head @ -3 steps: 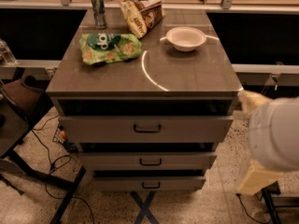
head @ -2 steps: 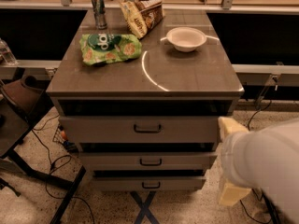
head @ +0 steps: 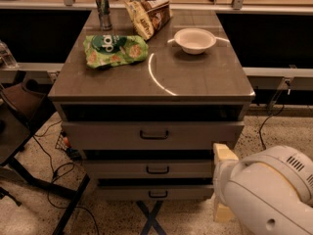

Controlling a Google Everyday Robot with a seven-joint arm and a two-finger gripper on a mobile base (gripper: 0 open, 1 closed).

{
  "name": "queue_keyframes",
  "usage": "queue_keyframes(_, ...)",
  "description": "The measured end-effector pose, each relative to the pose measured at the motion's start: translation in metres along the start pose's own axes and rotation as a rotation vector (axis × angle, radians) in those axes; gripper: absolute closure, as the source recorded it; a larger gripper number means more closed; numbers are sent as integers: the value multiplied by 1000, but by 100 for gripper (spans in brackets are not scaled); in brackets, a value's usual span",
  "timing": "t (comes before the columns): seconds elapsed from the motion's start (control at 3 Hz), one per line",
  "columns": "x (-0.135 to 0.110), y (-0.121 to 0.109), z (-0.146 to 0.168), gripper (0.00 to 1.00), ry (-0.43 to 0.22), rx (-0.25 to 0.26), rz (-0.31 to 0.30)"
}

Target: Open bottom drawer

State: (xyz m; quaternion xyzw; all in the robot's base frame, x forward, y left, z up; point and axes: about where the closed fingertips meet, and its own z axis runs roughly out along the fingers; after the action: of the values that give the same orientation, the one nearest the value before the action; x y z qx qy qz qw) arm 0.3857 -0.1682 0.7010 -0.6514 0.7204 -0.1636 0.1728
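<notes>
The bottom drawer [head: 157, 193] is the lowest and narrowest grey front of the cabinet, with a small dark loop handle [head: 157, 194]. It looks pushed in. My gripper [head: 220, 182] is at the lower right, beside the cabinet's right front corner, at the height of the middle and bottom drawers. Its two cream fingers stand apart, one upper fingertip [head: 223, 154] and one lower. It is open, holds nothing, and is right of the handle without touching it. The bulky white arm [head: 266, 195] fills the bottom right corner.
The top drawer [head: 154, 134] and middle drawer [head: 157, 169] sit above. On the cabinet top lie a green bag [head: 115, 50], a white bowl [head: 194, 40], a can [head: 102, 10] and a snack bag [head: 146, 14]. Cables and a dark chair frame [head: 29, 146] are on the left floor.
My arm and gripper have moved left and down, from right of the cabinet toward its lower right corner. The drawers and tabletop things have not moved.
</notes>
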Motion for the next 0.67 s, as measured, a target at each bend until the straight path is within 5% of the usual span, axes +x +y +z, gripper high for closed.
queue_keyframes(0.33, -5, 17, 27, 0, 1, -22, 17)
queue_keyframes(0.67, -8, 63, 83, 0, -18, -96, -5)
